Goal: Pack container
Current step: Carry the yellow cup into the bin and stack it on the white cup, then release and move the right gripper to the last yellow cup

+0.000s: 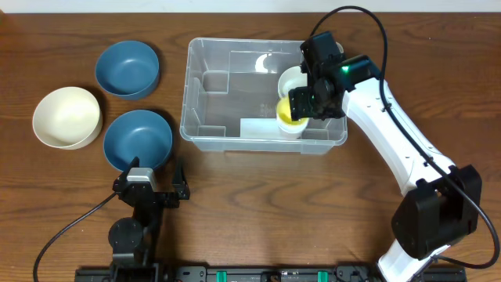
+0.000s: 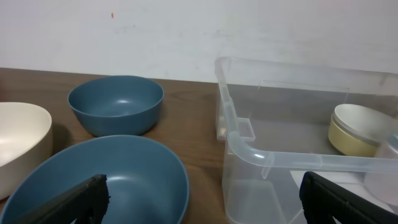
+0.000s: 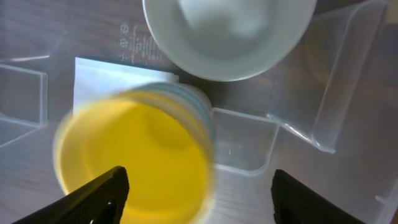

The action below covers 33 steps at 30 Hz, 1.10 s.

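Note:
The clear plastic container (image 1: pixel 188 94) stands at the table's middle back, and its rim also shows in the left wrist view (image 2: pixel 280 158). Inside at its right end lie a white bowl (image 1: pixel 291 80) (image 3: pixel 230 37) and a yellow bowl (image 1: pixel 286 116). The yellow bowl is blurred in the right wrist view (image 3: pixel 134 162) and lies partly on the whitish label patch (image 3: pixel 106 78). My right gripper (image 1: pixel 313 106) (image 3: pixel 196 193) is open just above the yellow bowl, inside the container. My left gripper (image 1: pixel 150 182) (image 2: pixel 202 199) is open and empty near the front edge.
Left of the container stand two blue bowls, one at the back (image 1: pixel 127 68) (image 2: pixel 115 104) and one nearer (image 1: pixel 138 139) (image 2: pixel 106 174). A cream bowl (image 1: pixel 67 117) (image 2: pixel 18 140) stands at the far left. The near blue bowl is right in front of my left gripper.

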Available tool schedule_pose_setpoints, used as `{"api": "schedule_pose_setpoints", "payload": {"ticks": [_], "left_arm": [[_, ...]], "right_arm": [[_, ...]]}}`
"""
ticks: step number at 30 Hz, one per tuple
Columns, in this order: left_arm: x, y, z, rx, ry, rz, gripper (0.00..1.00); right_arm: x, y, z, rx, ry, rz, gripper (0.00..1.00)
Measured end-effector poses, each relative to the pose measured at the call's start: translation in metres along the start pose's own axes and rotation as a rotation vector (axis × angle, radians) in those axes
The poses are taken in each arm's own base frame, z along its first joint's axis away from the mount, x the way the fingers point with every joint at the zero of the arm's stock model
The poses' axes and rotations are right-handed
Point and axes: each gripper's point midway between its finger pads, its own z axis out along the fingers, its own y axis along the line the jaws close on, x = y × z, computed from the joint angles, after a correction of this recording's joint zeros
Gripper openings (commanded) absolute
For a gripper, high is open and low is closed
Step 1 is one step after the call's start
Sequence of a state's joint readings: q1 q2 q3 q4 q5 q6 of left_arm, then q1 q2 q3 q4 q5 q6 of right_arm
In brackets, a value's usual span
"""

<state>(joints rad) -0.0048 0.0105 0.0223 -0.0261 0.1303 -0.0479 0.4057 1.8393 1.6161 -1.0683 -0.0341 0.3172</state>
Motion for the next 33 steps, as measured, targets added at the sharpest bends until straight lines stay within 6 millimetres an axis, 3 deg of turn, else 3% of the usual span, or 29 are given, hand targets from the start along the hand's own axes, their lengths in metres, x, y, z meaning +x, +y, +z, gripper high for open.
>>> {"api": "schedule_pose_setpoints", "payload": {"ticks": [4, 10, 13, 18, 24, 33], "left_arm": [[0.0, 0.0, 0.0, 0.0, 0.0, 0.0, 0.98], [0.0, 0.0, 0.0, 0.0, 0.0, 0.0, 0.98], [0.0, 0.0, 0.0, 0.0, 0.0, 0.0, 0.98], [0.0, 0.0, 0.0, 0.0, 0.0, 0.0, 0.98], [0.0, 0.0, 0.0, 0.0, 0.0, 0.0, 0.98], [0.0, 0.0, 0.0, 0.0, 0.0, 0.0, 0.98]], "right_arm": [[-0.008, 0.003, -0.013, -0.009, -0.018, 0.0, 0.76], [-0.053, -0.002, -0.061, -0.036, -0.166, 0.028, 0.77], [-0.073, -0.027, -0.074, -0.021, -0.228, 0.087, 0.75], [-0.087, -0.083, -0.078, 0.038, -0.267, 0.214, 0.74], [-0.09, -0.134, -0.059, 0.106, -0.238, 0.32, 0.72], [-0.096, -0.169, 0.006, 0.143, -0.165, 0.419, 0.7]]}}
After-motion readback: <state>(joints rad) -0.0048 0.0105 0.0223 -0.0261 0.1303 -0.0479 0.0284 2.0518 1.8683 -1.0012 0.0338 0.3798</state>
